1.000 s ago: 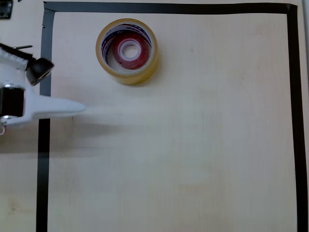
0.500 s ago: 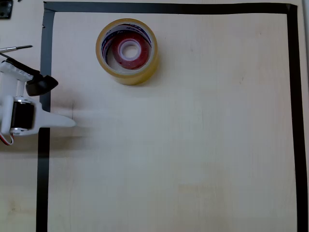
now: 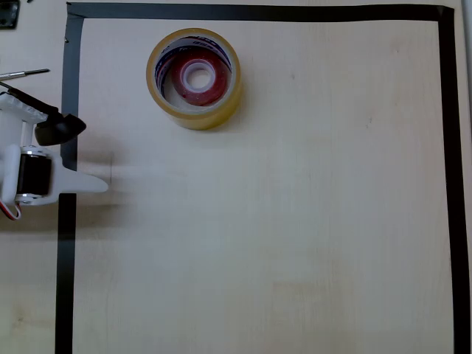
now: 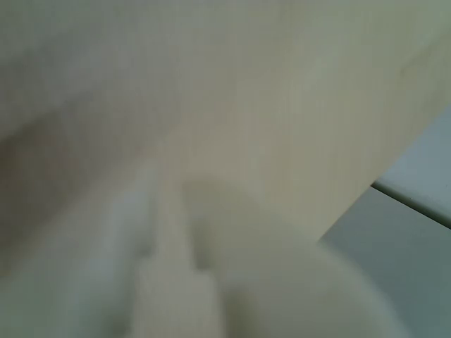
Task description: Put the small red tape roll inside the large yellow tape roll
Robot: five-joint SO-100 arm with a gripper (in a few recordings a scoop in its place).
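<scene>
No legible text or labels

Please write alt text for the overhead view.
The small red tape roll sits inside the large yellow tape roll on a pale table bordered with black tape. The white gripper is at the left edge.

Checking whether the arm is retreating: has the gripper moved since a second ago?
Yes. In the overhead view the gripper has pulled leftward; its tip now sits nearer the black tape border.

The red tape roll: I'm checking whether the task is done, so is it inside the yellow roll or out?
Inside. The small red tape roll lies flat within the large yellow tape roll, ringed by it.
</scene>
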